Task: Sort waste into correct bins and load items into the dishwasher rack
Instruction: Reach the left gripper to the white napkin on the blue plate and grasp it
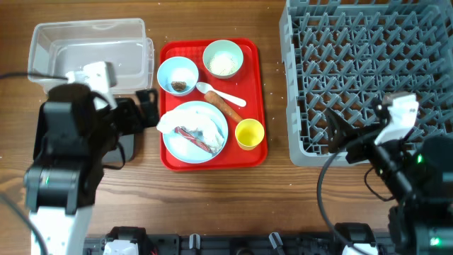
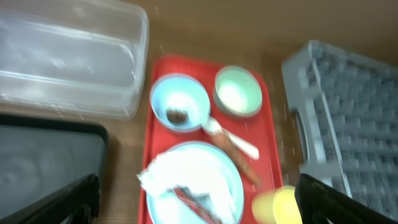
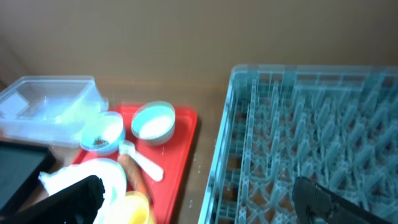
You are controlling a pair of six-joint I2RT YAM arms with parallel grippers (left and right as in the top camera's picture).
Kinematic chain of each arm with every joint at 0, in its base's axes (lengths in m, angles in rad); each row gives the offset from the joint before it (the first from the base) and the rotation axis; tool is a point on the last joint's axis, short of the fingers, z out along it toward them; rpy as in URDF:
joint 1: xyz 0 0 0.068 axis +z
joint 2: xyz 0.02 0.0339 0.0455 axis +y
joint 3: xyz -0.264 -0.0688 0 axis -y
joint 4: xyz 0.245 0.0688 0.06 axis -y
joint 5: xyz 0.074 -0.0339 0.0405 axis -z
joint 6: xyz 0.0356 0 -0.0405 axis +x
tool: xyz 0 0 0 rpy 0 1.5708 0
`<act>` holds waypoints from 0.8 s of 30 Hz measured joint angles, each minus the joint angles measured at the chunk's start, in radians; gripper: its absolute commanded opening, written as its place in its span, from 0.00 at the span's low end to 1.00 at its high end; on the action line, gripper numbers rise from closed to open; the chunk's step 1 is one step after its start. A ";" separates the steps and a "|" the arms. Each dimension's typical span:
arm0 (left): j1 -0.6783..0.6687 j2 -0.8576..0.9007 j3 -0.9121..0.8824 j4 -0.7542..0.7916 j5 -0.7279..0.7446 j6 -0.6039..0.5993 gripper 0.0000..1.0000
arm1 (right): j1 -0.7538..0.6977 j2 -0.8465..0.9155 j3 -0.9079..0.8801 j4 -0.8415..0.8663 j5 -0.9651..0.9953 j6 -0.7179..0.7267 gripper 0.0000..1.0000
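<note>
On the red tray the light blue plate holds the crumpled napkin and the red wrapper. Behind it stand a blue bowl with a brown scrap and a greenish bowl with rice. The white spoon, the sausage stick and the yellow cup lie to the right. My left gripper is open and empty, just left of the tray. My right gripper is open and empty over the grey rack's front left corner.
The clear tub stands at the back left. The black tray lies in front of it, mostly hidden under my left arm in the overhead view. A strip of bare wood separates the red tray and the rack.
</note>
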 measured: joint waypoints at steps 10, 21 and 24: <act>-0.306 0.420 0.039 0.012 0.057 -0.028 1.00 | 0.000 0.303 0.105 -0.201 -0.071 0.000 1.00; -0.328 0.726 0.040 -0.006 -0.043 -0.411 0.96 | 0.000 0.446 0.105 -0.288 -0.129 0.000 1.00; -0.328 0.798 0.040 0.001 -0.103 -0.491 0.98 | 0.000 0.447 0.105 -0.288 -0.130 0.000 1.00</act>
